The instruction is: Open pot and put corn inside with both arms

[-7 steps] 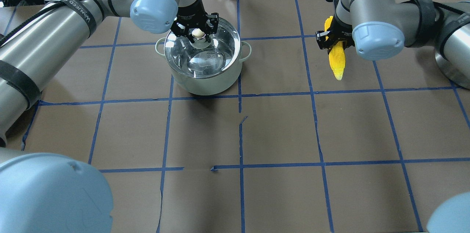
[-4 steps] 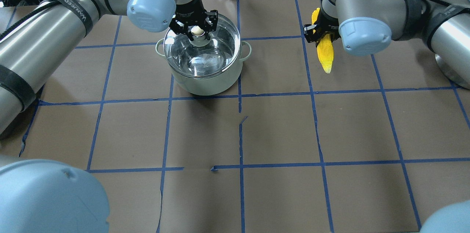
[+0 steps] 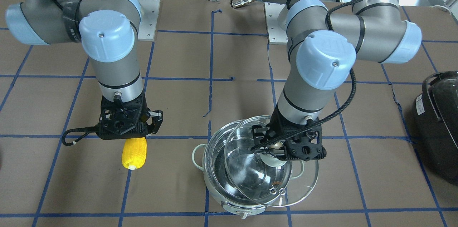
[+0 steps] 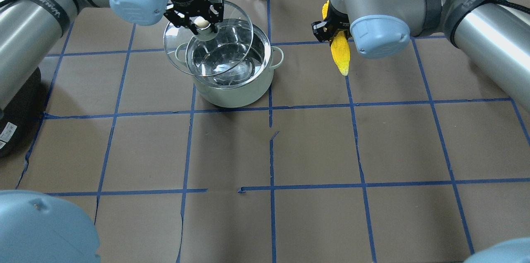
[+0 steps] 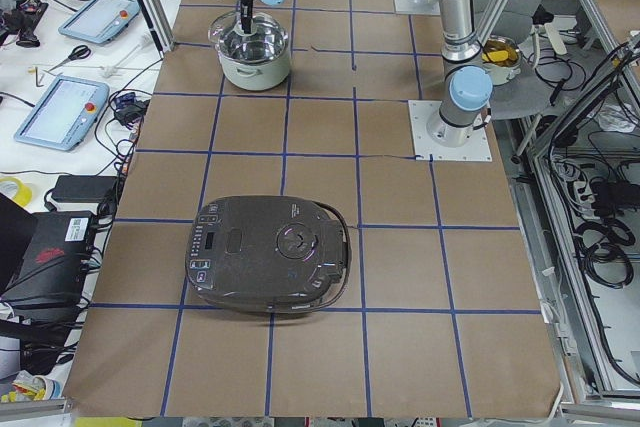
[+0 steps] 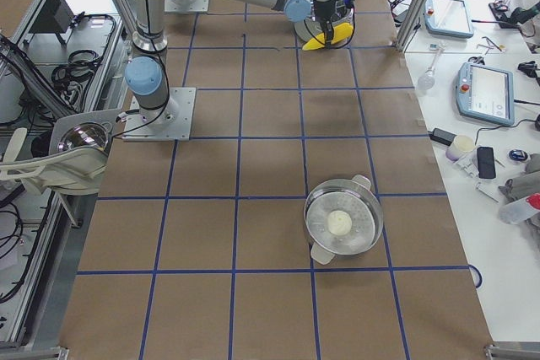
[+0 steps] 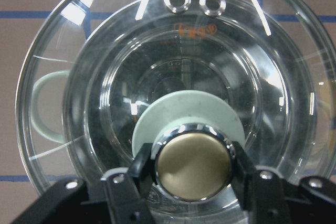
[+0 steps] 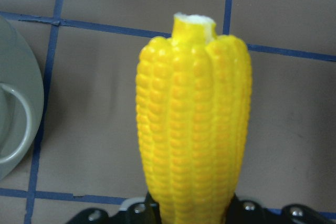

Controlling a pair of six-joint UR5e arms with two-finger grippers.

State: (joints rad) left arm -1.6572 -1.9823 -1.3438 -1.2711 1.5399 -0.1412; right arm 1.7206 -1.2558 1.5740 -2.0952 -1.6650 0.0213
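Far side of the table (image 4: 314, 147), brown cover with blue tape grid: the pot (image 4: 232, 89) sits on a grid line. Mint body, shiny steel inside, nothing in it.

Left gripper (image 4: 201, 23) comes down from above onto the lid's gold knob (image 7: 193, 167). The wrist view shows both fingers (image 7: 140, 169) pressed against the knob's sides, so it is clamped on the knob. Glass lid (image 4: 176, 49) is off-centre from the pot, offset toward the robot's left. It covers only part of the opening, and the rim on the robot's right side is uncovered. In the front view the lid (image 3: 300, 184) overhangs the pot (image 3: 229, 207) on one side. Cannot tell whether the lid's edge touches the rim anywhere.

Right gripper (image 4: 331, 33) has the corn (image 4: 343, 54) pinched crosswise, jaws narrow around the cob. In the overhead view the narrow tip points toward the robot's side. In the front view a yellow end (image 3: 134, 152) sticks out below the gripper body. The right wrist view shows the corn (image 8: 193, 129) over the table cover, with a pot handle (image 8: 10, 124) at the frame's left edge. Corn is beside the pot on the robot's right, apart from it and not over the opening.

Black appliance (image 5: 270, 252) sits toward the table's left end, well apart from the pot.
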